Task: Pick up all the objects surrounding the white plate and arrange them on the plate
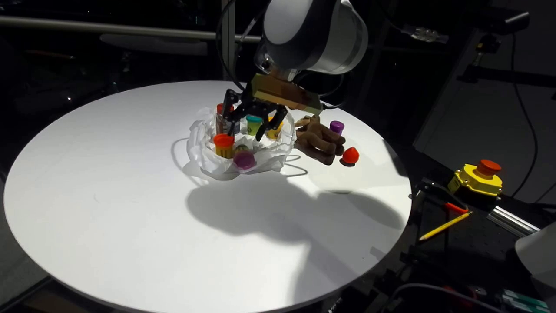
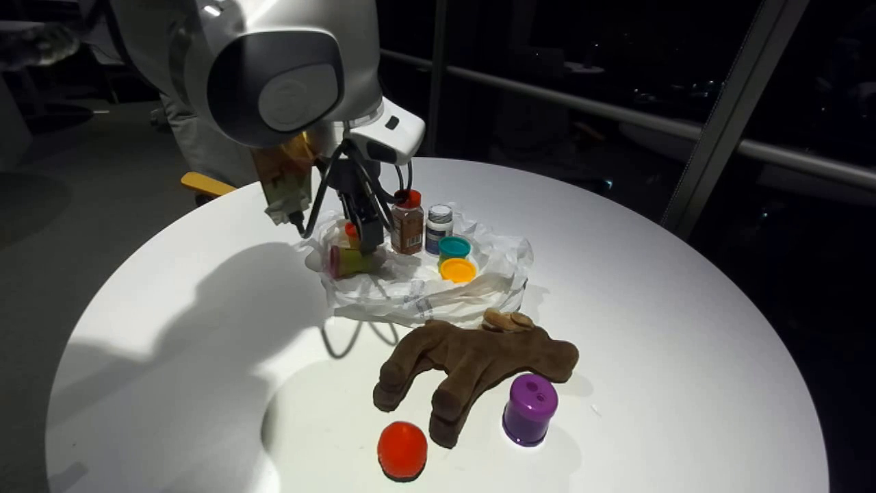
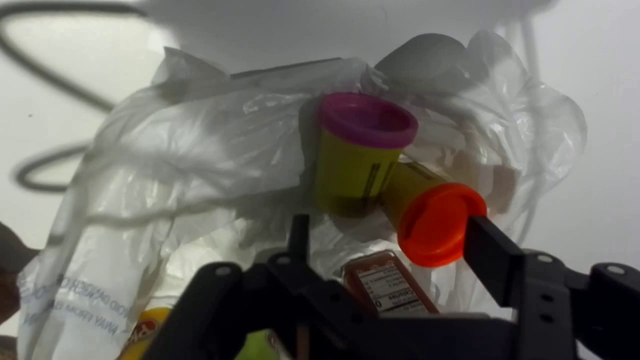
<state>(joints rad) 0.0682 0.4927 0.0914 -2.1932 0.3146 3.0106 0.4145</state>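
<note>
White plastic [image 2: 472,305], crumpled and shiny, holds centre stage on the round desk [image 1: 108,208], and over it leans the arm [image 1: 312,39], the tool [image 3: 387,240] hanging low with its jaws spread wide. What a crowd down in those folds! A magenta-lidded tub [image 3: 357,160] lies tipped over, and just beside it sits an orange-lidded tub [image 3: 432,220]; one fingertip [image 3: 492,265] overlaps the edge of that orange lid in the wrist view, though whether it touches, I can't tell. Now the bottles: a red-capped bottle [image 2: 408,229] stands upright, a white-capped bottle [image 2: 439,233] right alongside. Next to them come a teal-lidded tub [image 2: 453,248] and, just beside that, a yellow-lidded tub [image 2: 458,270], both inside the plastic too. What lies beneath the folds is hidden from me. Outside, on the desk itself, three more: a brown glove [image 2: 479,359] sprawls just beside the plastic, fingers pointing away from it; a purple pot [image 2: 530,411], two holes in its top, stands upright close by the cuff; and a red piece [image 1: 350,155], pointed on top in an exterior view, sits near the glove's finger ends. Off past the desk's rim, I spot a yellow box [image 1: 480,186] with a red button and a yellow pencil [image 1: 446,226].
</note>
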